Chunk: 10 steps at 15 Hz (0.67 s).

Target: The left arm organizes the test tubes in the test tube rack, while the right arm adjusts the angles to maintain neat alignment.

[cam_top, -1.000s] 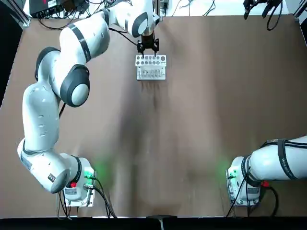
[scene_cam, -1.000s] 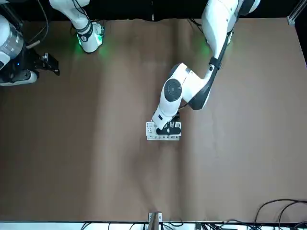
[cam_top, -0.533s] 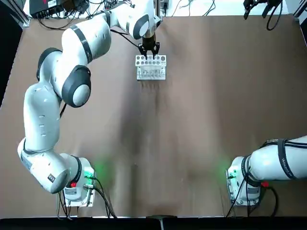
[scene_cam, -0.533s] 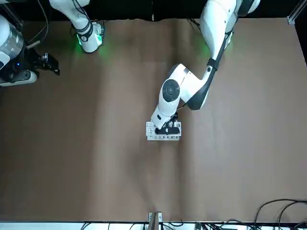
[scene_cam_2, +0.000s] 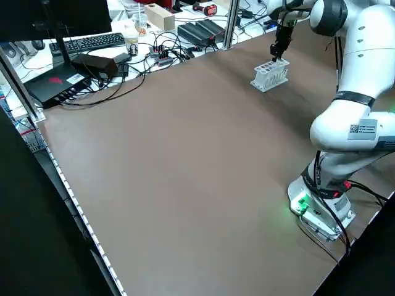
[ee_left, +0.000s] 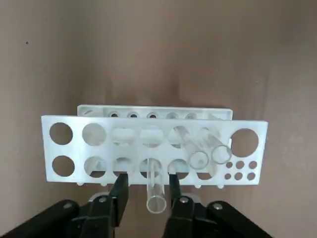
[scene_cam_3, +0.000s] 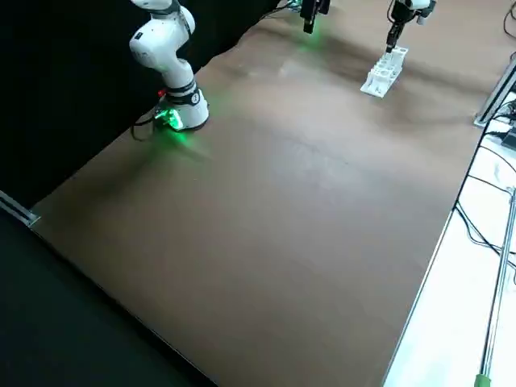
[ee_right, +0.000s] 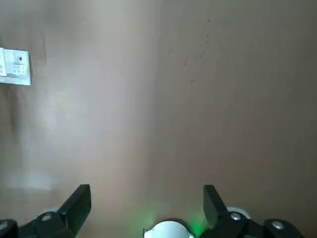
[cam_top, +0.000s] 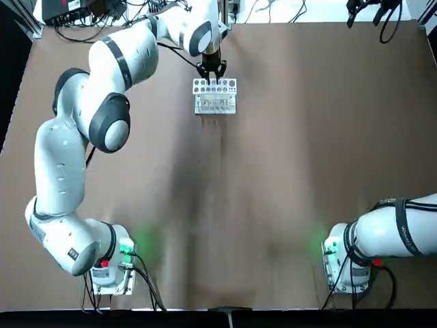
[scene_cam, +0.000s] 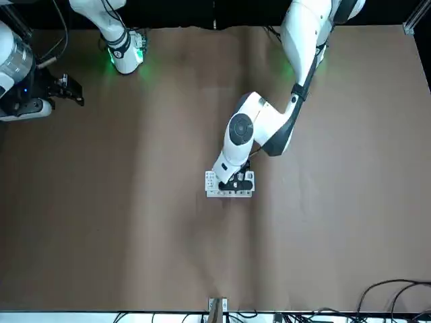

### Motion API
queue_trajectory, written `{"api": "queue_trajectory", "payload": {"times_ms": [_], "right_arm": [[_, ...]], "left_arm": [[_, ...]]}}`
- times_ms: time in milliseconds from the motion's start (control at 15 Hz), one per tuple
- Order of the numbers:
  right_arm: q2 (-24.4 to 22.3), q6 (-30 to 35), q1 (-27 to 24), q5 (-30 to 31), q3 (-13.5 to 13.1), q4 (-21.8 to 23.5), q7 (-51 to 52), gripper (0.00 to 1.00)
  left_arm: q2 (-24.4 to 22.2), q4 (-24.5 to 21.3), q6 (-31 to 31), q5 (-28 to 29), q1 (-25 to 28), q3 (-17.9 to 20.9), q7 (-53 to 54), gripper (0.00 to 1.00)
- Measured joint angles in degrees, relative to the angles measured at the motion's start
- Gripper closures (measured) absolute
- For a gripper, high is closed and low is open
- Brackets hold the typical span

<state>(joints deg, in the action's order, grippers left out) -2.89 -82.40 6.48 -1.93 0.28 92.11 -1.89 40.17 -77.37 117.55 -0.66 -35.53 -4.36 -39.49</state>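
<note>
The white test tube rack (cam_top: 214, 96) (scene_cam: 229, 190) (scene_cam_2: 270, 74) (scene_cam_3: 382, 73) stands at the far middle of the brown table. My left gripper (cam_top: 211, 71) (ee_left: 146, 182) hangs over its far row, open only narrowly. One clear test tube (ee_left: 155, 192) stands in a hole between the fingers; it is close to one finger and apart from the other. Two more test tubes (ee_left: 207, 150) lean side by side in holes nearer the rack's end. My right gripper (scene_cam: 71, 93) (ee_right: 146, 198) stays parked by its own base, open wide and empty.
Cables, a keyboard (scene_cam_2: 92, 42) and boxes lie beyond the table's far edge. The two green-lit bases (cam_top: 113, 263) (cam_top: 341, 260) sit at the near corners. Broad bare table surface (cam_top: 273, 171) lies between them and the rack.
The left gripper's fingers narrowed around the tube and shifted slightly over the rack's far row. The right arm has not moved.
</note>
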Motion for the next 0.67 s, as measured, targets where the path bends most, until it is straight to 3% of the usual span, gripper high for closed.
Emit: {"api": "queue_trajectory", "payload": {"times_ms": [667], "right_arm": [[0.0, 0.0, 0.0, 0.0, 0.0, 0.0, 0.0, 0.0]], "left_arm": [[0.1, 0.0, 0.0, 0.0, -0.7, 0.0, 0.0, 0.61]]}}
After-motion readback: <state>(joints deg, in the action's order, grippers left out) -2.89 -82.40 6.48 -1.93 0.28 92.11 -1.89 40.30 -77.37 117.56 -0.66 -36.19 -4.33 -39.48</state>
